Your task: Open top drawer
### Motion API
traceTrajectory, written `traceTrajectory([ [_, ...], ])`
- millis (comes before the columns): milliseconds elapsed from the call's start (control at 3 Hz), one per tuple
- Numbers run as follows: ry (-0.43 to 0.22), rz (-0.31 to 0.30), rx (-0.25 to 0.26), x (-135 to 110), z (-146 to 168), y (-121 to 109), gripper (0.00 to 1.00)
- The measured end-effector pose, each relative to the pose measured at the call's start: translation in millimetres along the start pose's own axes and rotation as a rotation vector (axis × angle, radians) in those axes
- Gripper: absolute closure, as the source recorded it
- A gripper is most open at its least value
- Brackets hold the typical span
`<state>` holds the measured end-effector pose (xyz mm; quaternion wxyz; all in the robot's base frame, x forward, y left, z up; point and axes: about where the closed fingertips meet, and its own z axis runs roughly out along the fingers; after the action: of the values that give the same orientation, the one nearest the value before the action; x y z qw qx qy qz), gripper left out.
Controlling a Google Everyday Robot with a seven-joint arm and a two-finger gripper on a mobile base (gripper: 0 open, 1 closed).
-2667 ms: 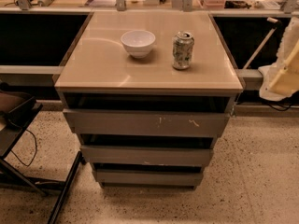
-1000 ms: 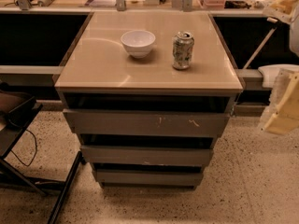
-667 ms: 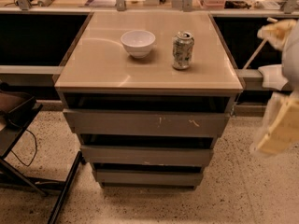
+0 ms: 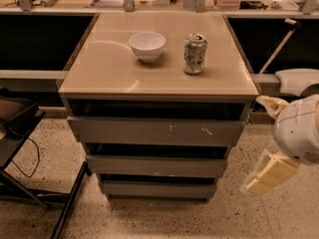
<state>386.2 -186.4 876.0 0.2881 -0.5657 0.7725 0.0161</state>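
Well right of the top drawer (image 4: 154, 131) hang the jaws.

Hand (image 4: 277, 148) low at right edge

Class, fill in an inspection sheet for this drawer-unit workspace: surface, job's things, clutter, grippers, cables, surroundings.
Surface: glossy beige tabletop, carrying two things.
Job's things: top drawer, grey front with pale scratches, dark gap above it, untouched.
Clutter: white bowl and drink can, upright and apart on the tabletop.
Grippers: gripper low at right, beside the unit, clear of the top drawer.
Cables: thin cable over the floor at left.
Surroundings: two narrower drawers below; speckled floor; black stand at left.
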Motion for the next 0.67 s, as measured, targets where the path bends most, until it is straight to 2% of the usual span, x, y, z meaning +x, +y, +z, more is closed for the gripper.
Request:
traceTrajectory([
  [333, -0.065, 0.037, -0.022, -1.3, 61.9, -20.9, 0.00],
  [667, -0.065, 0.037, -0.023, -1.4, 62.0, -20.9, 0.00],
])
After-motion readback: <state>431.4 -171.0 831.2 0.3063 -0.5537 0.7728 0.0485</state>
